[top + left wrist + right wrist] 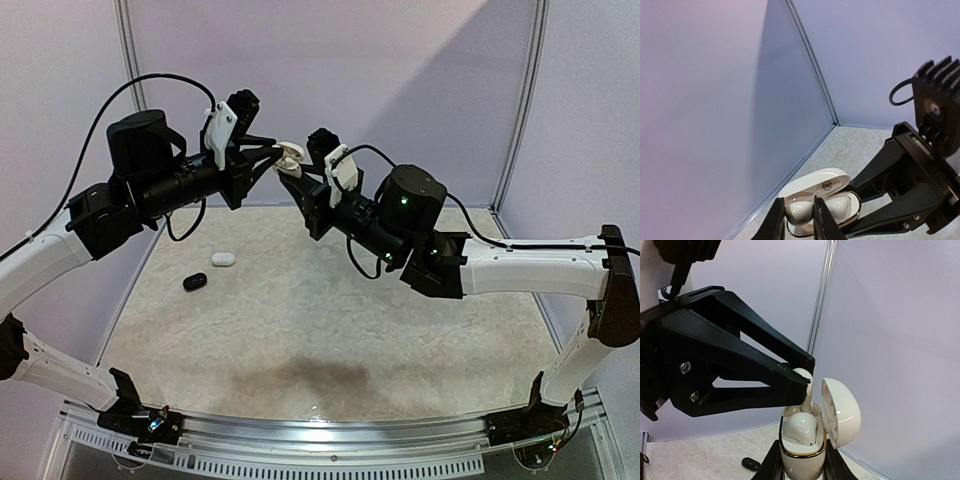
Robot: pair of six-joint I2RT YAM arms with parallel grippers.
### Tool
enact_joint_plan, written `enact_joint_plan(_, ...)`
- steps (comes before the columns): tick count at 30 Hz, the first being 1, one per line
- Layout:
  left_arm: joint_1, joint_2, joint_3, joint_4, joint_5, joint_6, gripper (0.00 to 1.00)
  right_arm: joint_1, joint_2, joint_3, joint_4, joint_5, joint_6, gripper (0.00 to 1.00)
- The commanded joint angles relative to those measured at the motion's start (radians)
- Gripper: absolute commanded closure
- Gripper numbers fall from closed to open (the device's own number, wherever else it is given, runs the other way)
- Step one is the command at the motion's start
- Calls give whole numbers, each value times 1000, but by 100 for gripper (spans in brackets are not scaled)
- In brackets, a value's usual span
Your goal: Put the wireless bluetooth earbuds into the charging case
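Both arms are raised and meet in mid-air above the table's far side. My right gripper (802, 466) (293, 172) is shut on the body of a white charging case (800, 462) (291, 154) with a gold rim. Its lid (842, 412) stands hinged open. One white earbud (800, 429) sits in a socket of the case. My left gripper (799, 216) (281, 155) is shut on a second white earbud (799, 210). The stem of that earbud (807, 389) reaches down into the case's other socket. The left wrist view shows the open case (827, 182) with the seated earbud (842, 205).
A small white pill-shaped case (222, 259) and a black one (195, 282) (751, 463) lie on the pale mat (330, 320) at the left. Grey walls (400, 80) close in the back and sides.
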Motion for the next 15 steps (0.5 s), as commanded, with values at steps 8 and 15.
enact_joint_plan(8, -12, 18, -3, -98, 4, -36, 75, 3, -24, 29, 11, -28, 3, 100)
enact_joint_plan(15, -12, 20, 6, -96, 0, -29, 70, 3, -23, 29, 7, -31, 3, 100)
